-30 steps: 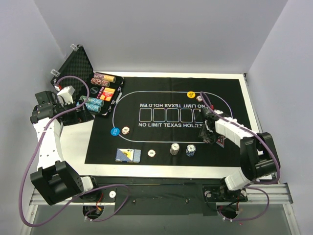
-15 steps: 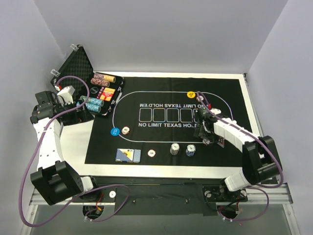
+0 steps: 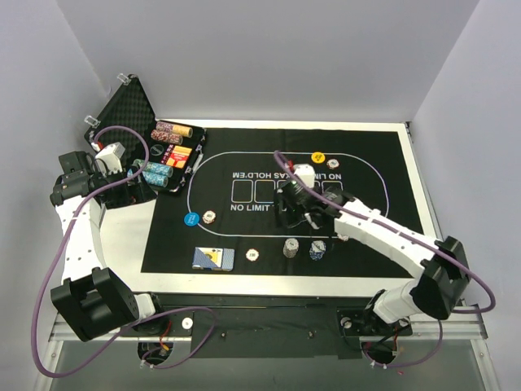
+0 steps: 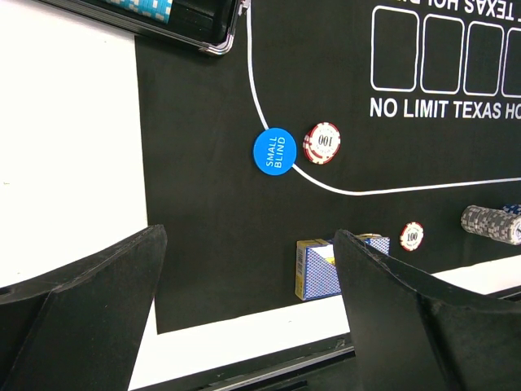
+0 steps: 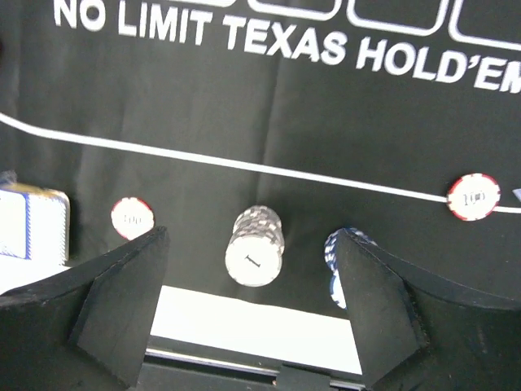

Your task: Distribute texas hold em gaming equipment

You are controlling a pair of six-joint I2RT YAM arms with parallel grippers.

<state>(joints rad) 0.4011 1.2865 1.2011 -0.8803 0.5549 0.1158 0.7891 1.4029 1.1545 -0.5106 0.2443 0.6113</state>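
My right gripper [image 5: 251, 236] is open and hangs above the near edge of the mat, over a grey chip stack [image 5: 255, 257] and empty. A blue chip stack [image 5: 335, 265] stands partly behind its right finger. Single red-rimmed chips [image 5: 132, 217] [image 5: 473, 196] lie to either side. In the top view this gripper [image 3: 286, 212] is over the mat's middle, behind the grey stack [image 3: 291, 247] and the blue stack [image 3: 317, 250]. My left gripper [image 4: 251, 236] is open and empty, high over the mat's left end. Below it are the blue button [image 4: 273, 151], a chip [image 4: 322, 142] and the card deck [image 4: 319, 270].
The black case [image 3: 122, 106] lies open at the back left, with chip rolls [image 3: 159, 173] in its tray. A yellow button [image 3: 318, 157] lies at the mat's far side. The black felt mat [image 3: 383, 163] covers most of the white table [image 3: 163, 281].
My right arm has swung left from the mat's right end to its middle, and its jaws have opened wider. The left arm has not moved.
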